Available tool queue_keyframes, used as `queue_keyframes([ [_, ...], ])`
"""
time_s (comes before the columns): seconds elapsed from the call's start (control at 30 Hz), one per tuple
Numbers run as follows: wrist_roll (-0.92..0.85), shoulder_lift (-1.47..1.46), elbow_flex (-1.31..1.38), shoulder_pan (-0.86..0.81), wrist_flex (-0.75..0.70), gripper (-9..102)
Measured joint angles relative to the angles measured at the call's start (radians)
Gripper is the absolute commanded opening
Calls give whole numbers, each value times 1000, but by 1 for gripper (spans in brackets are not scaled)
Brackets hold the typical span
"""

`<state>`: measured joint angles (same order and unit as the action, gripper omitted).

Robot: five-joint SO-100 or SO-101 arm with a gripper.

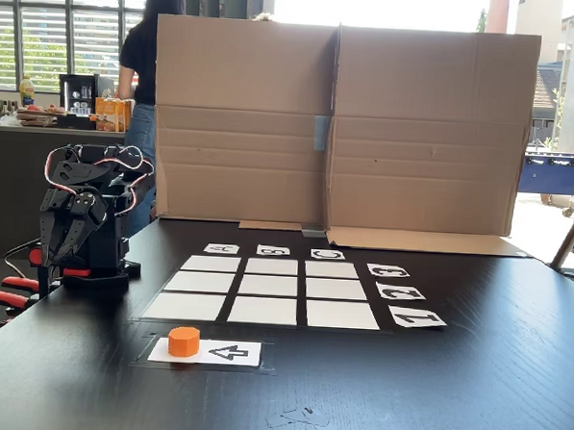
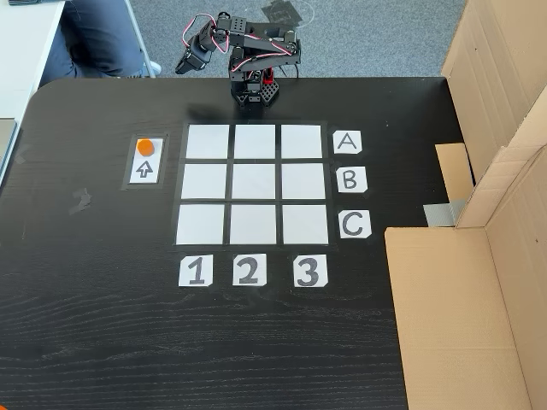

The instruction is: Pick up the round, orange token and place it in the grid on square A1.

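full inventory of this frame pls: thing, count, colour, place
Round orange token: 1, bright orange, on the white arrow card, beside the grid.
Grid of white paper cells: 9, white, table centre, all bare.
Square A1: 1, white, corner cell near the arm.
Label cards A, B, C and 1, 2, 3: 6, white with black characters, along two grid edges.
Cardboard screen: brown, table's far edge.
Table: 1, black wood.
People: at least 2, one in a dark top, behind the cardboard, one seated, only the legs in view.
Robot arm: 1, black, folded at the table edge; gripper pointing down, state unclear.
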<state>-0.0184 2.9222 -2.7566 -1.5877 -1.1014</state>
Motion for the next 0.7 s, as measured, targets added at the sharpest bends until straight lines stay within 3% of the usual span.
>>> queue_keyframes([
  [0.07,0,95,-110,-5,97,6],
  [0.2,0,127,-235,-12,149,6],
  [0.7,0,94,-196,-14,146,7],
])
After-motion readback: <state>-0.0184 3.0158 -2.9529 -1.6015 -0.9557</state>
